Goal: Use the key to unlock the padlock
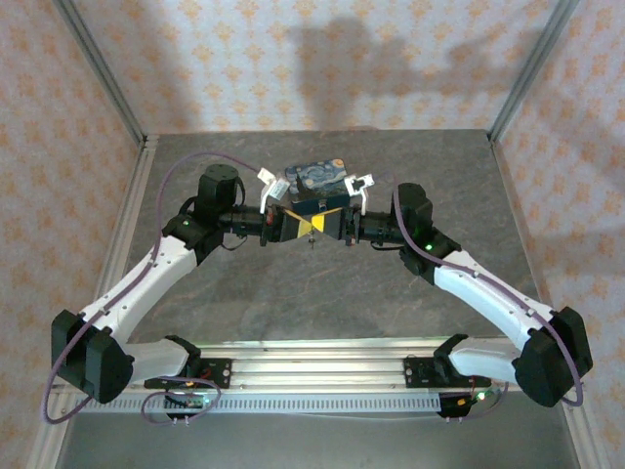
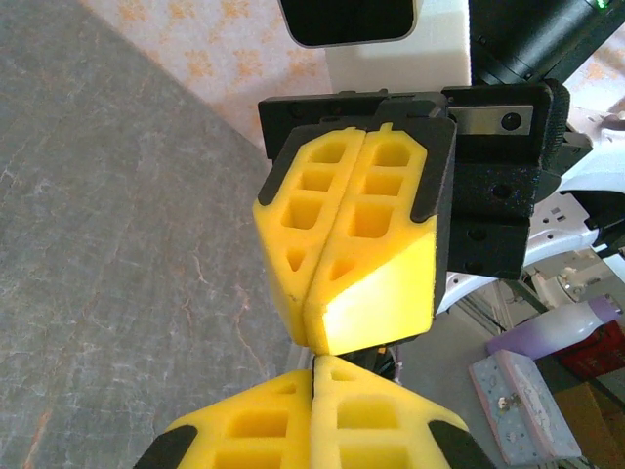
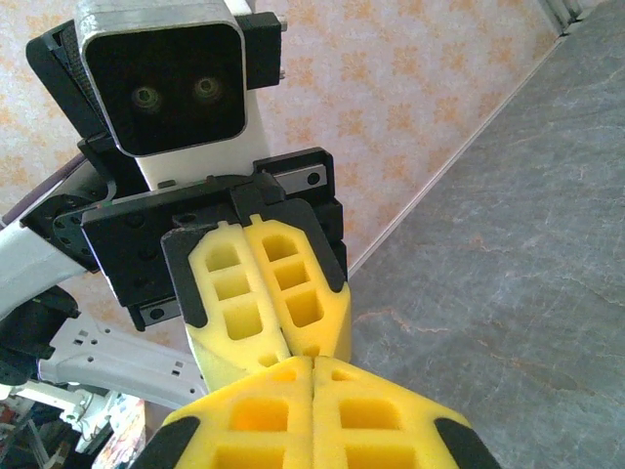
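Padlock, tiny, bluish-dark body with thin metal shackle: too small to pick out. My judgement puts it at the seam where the two sets of jaws meet tip to tip. The same goes for the thin pale gold key; I cannot tell which side carries it, or whether either does.

Left jaws: clenched, yellow foam pads [image 2: 254, 430] pressed flat together, nothing seen between them. Right jaws: clenched likewise, seam closed along its whole length.

Geometry: white left arm [image 1: 146, 283] and white right arm [image 1: 488, 288] reach in from either side. The jaws stand nose to nose on one line running side to side above the grey stone-patterned table [image 1: 293, 303]. The meeting point is dead ahead of both tips, so neither arm is nearer. Tips touching or just apart: cannot tell. Padlock's long axis: cannot tell.

Blue swirl-painted rectangular tin [image 1: 314, 178]: just beyond the jaws, on the far side.

Count: arms 2, sets of jaws 2, tin 1; padlock and key not countable.

Judgement: any key turn depends on both tips holding that shared line.
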Controlling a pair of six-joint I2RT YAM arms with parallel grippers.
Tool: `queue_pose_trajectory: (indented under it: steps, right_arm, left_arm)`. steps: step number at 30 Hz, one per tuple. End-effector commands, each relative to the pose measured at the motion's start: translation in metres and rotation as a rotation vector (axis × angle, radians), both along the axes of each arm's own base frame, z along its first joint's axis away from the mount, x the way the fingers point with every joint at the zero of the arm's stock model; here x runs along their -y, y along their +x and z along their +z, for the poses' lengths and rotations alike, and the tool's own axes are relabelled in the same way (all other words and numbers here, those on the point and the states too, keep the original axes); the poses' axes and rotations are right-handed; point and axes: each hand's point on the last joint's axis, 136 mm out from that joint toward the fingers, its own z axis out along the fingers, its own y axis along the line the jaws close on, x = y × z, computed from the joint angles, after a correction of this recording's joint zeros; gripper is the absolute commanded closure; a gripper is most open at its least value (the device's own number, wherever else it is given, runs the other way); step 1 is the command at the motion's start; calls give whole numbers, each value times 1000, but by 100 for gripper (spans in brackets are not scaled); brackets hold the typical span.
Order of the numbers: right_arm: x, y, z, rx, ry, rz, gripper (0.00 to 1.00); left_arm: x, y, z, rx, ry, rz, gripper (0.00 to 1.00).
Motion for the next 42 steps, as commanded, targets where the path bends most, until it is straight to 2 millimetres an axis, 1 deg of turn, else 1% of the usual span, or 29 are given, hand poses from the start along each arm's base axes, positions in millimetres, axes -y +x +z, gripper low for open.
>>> queue_pose_trajectory:
  steps: [1,5,7,10,12,14,15,18,19,20,22,25,27,30,33,36,38,40,42]
  right_arm:
    - [1,0,16,73,38,-8,100]
    - [8,8,17,113,26,-90,100]
    - [15,14,16,135,3,-147,100]
    - [27,28,11,163,-92,-256,100]
    - [36,40,2,166,-198,-329,100]
    - [46,54,-7,167,-324,-392,100]
    - [48,58,-7,174,-369,-402,100]
    - [46,65,-9,186,-472,-378,100]
    - [44,68,-8,188,-488,-369,100]
    - [43,70,-7,192,-500,-361,100]
    - [38,72,-5,200,-514,-341,100]
    - [26,69,2,213,-488,-289,100]
    - [16,63,8,222,-428,-240,100]
    - [5,56,22,243,-307,-200,100]
    - [2,52,33,271,-231,-189,100]
    - [0,49,39,288,-177,-183,100]
    - [-1,48,40,287,-150,-180,100]
    - [-2,47,43,286,-119,-178,100]
    - [-2,45,45,285,-91,-175,100]
  left_arm:
    - [3,1,12,37,-14,-15,100]
    - [-1,9,7,36,21,42,100]
    - [-6,15,4,45,46,100,87]
    - [-16,25,1,37,82,197,71]
    - [-20,27,-1,26,104,224,65]
    - [-25,33,-7,-3,140,277,56]
    - [-28,35,-10,-17,160,300,53]
    - [-38,41,-22,-53,218,375,41]
    - [-41,42,-27,-60,235,392,32]
    - [-43,43,-29,-60,247,401,27]
    - [-45,41,-32,-49,262,405,21]
    - [-58,46,-35,-36,284,490,13]
    - [-70,50,-38,-28,300,566,1]
    - [-86,54,-44,-20,303,670,0]
    - [-92,52,-45,-16,268,715,0]
    - [-83,46,-40,11,176,671,1]
    - [-73,41,-31,40,94,614,9]
    - [-73,45,-29,45,83,626,13]
    - [-77,50,-31,47,114,657,13]
